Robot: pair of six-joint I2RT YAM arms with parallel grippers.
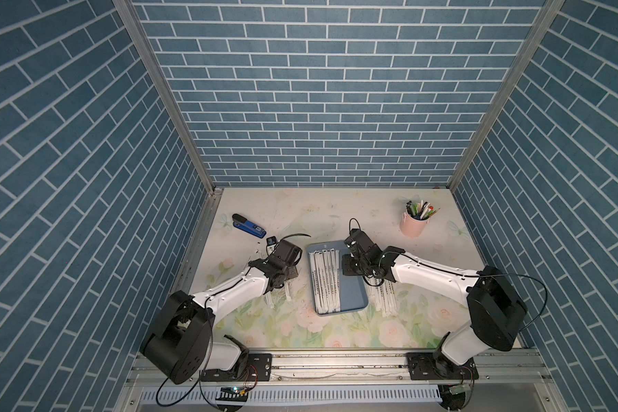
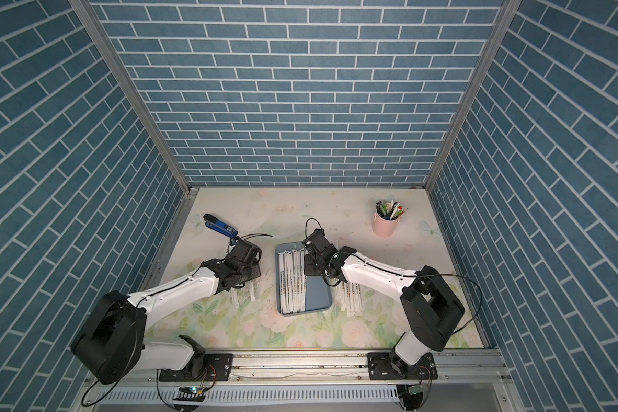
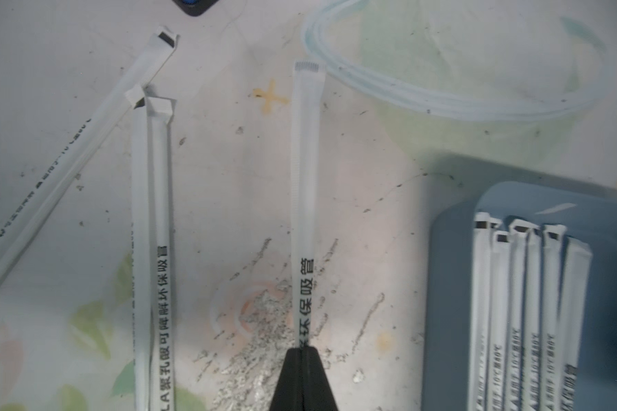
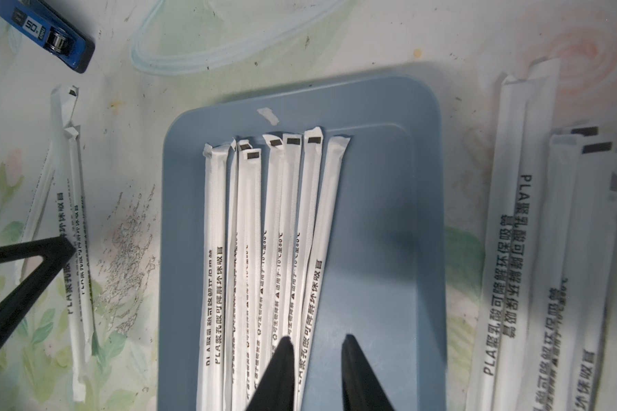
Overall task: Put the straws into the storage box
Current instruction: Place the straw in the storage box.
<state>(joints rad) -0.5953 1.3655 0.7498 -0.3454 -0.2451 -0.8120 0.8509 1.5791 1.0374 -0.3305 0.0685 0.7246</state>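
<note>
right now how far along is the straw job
Done: several straws already lie side by side in the tray. In hand: the left claw is shut on one straw beside the tray, and the right claw is open over the tray. Left: a few loose straws by the left claw and a bigger pile on the tray's other side.

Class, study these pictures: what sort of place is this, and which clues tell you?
Likely a robot test booth, not a real room: blue brick-print walls on a metal frame, a floral table, and two arms bolted to a rail.
</note>
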